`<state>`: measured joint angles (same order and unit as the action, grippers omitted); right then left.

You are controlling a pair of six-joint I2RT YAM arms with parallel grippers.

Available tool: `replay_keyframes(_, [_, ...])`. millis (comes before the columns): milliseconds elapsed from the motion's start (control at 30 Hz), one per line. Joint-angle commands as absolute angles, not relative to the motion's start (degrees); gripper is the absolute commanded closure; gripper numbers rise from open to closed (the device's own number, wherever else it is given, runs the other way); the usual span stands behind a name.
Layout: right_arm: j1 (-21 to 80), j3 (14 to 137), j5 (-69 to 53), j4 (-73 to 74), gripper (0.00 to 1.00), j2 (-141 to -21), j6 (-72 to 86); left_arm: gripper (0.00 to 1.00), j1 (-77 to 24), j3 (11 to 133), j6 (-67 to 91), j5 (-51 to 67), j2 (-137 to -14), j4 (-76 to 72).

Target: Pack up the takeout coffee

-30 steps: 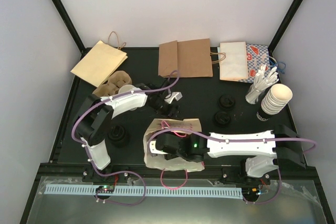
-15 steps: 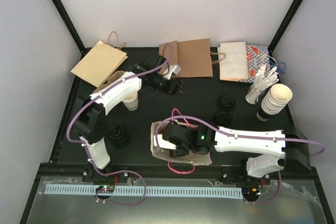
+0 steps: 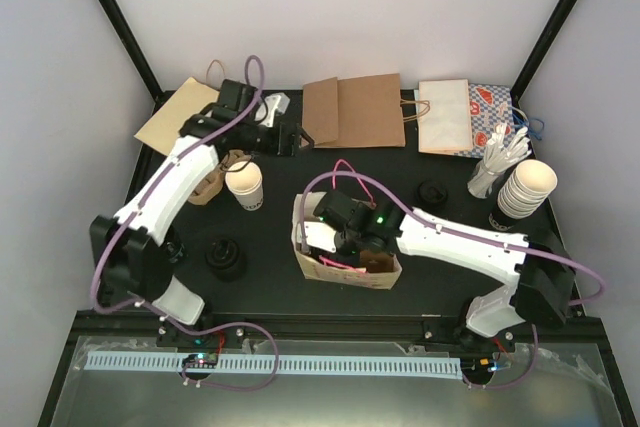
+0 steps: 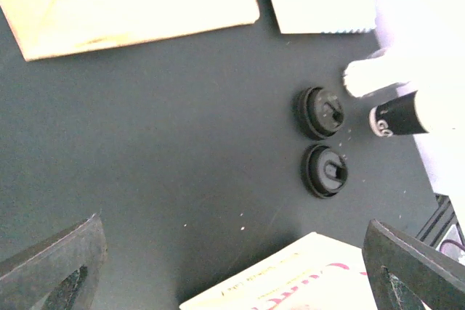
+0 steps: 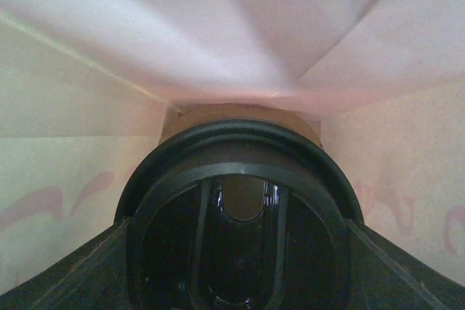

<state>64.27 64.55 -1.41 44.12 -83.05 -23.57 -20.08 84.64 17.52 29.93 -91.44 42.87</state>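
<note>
The takeout coffee cup (image 3: 245, 185), small and white with dark print, stands upright on the black table next to a brown cup carrier (image 3: 207, 179). My left gripper (image 3: 292, 136) is open and empty, raised at the back left beyond the cup; in its wrist view (image 4: 232, 270) only its finger tips show. A cream paper bag with pink print (image 3: 345, 275) stands open at the front centre and also shows in the left wrist view (image 4: 290, 281). My right gripper (image 3: 345, 245) is inside it. In the right wrist view (image 5: 232, 281) its fingers hold a black lid (image 5: 232, 172).
Flat paper bags lie along the back: tan (image 3: 190, 119), brown (image 3: 355, 110), white (image 3: 443, 117). A stack of cream cups (image 3: 525, 190) and white stirrers (image 3: 500, 157) stand at the right. Loose black lids lie at the left (image 3: 225, 257) and right (image 3: 432, 190), (image 4: 320, 112), (image 4: 325, 170).
My left arm has swung from the table's middle to the back left, away from the cup. The bag has shifted and tilted with my right gripper inside.
</note>
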Motion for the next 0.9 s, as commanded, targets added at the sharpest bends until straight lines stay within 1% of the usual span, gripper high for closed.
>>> replay_keyframes(0, [60.19,67.38,-9.03,48.93,0.46,-87.34,-23.65,0.01,-19.89,82.63,15.86,29.18,-83.53,44.37])
replay_keyframes(200, [57.85,69.27,-12.15,50.31,0.45,-90.49,-23.82,0.01,-19.89,74.69,14.9,30.03,-74.01,43.69])
replay_keyframes(333, [57.06,70.3,-14.49,53.79,0.45,-92.93,-23.77,0.01,-19.95,69.46,15.08,31.53,-66.36,42.92])
replay_keyframes(567, [55.5,69.01,-19.28,54.25,0.45,-93.31,-23.81,0.01,-20.03,63.13,14.8,33.47,-58.48,42.74])
replay_keyframes(633, [55.37,69.18,-18.53,54.16,0.45,-93.64,-23.5,0.01,-20.04,61.82,14.6,33.34,-56.81,42.44])
replay_keyframes(767, [56.08,70.24,-14.22,54.69,0.48,-94.02,-22.22,0.01,-20.04,59.66,14.55,33.25,-54.4,41.63])
replay_keyframes(867, [59.17,68.39,-4.34,54.38,0.46,-92.96,-21.34,0.01,-20.03,58.7,14.51,33.19,-53.26,41.24])
